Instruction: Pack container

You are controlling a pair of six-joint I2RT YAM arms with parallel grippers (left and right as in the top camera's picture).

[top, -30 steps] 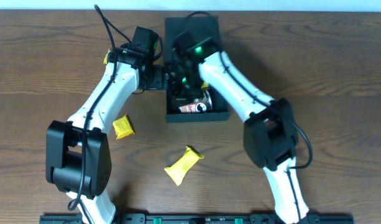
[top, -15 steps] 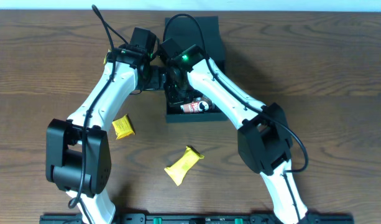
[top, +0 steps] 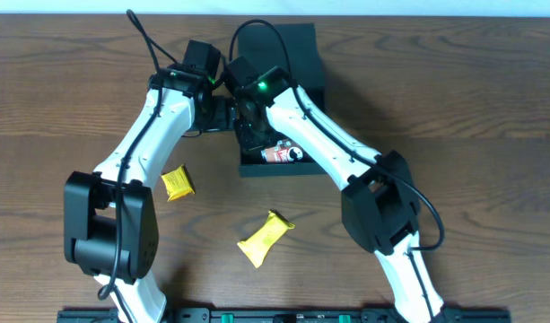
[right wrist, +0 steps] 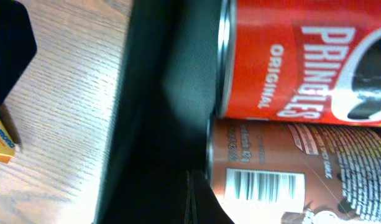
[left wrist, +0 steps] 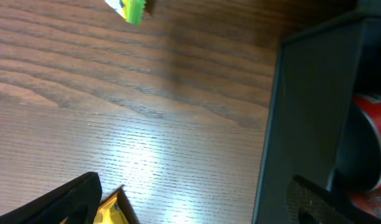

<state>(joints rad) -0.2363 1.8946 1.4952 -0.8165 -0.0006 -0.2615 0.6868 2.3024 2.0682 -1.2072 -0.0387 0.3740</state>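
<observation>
The container [top: 283, 169] is a dark square box at the back centre, its flap lid [top: 279, 45] open behind it. Two snack cans [top: 282, 154] lie inside: a red one [right wrist: 289, 56] and a brown one [right wrist: 271, 174]. My right gripper [top: 250, 135] is inside the box by its left wall [right wrist: 159, 93]; its fingers [right wrist: 199, 199] are shut and empty beside the brown can. My left gripper [top: 228, 112] is open [left wrist: 190, 193] at the box's left wall [left wrist: 302, 124], one finger on the table side, one near the red can [left wrist: 371, 143].
A yellow packet [top: 176, 183] lies left of the box and another [top: 264, 238] lies in front of it. A yellow packet corner [left wrist: 109, 211] shows beside my left finger, also in the right wrist view [right wrist: 0, 146]. Both arms crowd the box's left side.
My right gripper has moved left inside the box to its left wall. My left arm has shifted slightly left.
</observation>
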